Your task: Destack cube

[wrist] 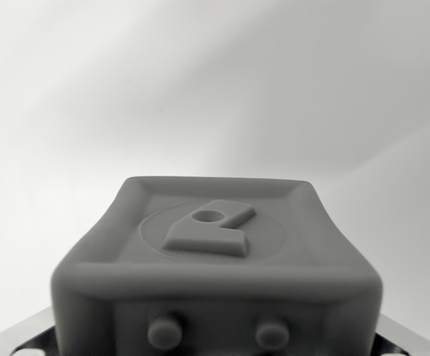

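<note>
Wrist view shows a grey block filling the lower frame against a plain pale counter (200,89). Fingers cannot be made out, so whether they are apart or together cannot be told.

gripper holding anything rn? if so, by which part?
Cannot tell. The wrist view shows only a grey block close up against a blank white background; the jaws cannot be made out, so whether anything is held, or by which part, cannot be confirmed.

A grey moulded block (219,274) with a raised emblem fills the lower frame against blank white.
</note>
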Available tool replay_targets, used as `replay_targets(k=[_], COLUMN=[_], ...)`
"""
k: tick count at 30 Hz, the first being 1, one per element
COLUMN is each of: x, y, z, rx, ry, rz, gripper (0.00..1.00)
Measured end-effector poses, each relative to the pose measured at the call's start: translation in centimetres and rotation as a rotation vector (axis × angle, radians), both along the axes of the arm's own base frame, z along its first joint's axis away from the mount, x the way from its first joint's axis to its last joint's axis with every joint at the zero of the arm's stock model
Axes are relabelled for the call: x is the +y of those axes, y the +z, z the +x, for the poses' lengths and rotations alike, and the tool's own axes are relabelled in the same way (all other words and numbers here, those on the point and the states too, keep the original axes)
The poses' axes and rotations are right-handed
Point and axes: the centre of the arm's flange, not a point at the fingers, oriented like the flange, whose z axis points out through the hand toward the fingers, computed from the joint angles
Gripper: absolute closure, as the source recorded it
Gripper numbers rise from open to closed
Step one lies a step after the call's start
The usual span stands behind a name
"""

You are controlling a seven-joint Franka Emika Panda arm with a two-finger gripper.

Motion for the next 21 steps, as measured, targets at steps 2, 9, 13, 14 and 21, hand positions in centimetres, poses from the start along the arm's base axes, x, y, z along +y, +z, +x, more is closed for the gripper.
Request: replay_targets(k=[2,9,13,14,21], x=[-0.3,-1.3,-1.9,-2.0,-3.0], y=[-0.1,-0.4,-0.6,-0.6,-0.9], z=[-0.2,-1.0,-1.5,-1.6,-2.5], rx=[0.000,-0.001,-0.001,0.000,-0.001], ry=[-0.006,-0.023,-0.035,-0.037,-0.056], rz=[0.000,0.000,0.000,0.000,0.000], gripper=[1.00,1.00,1.00,1.00,1.00])
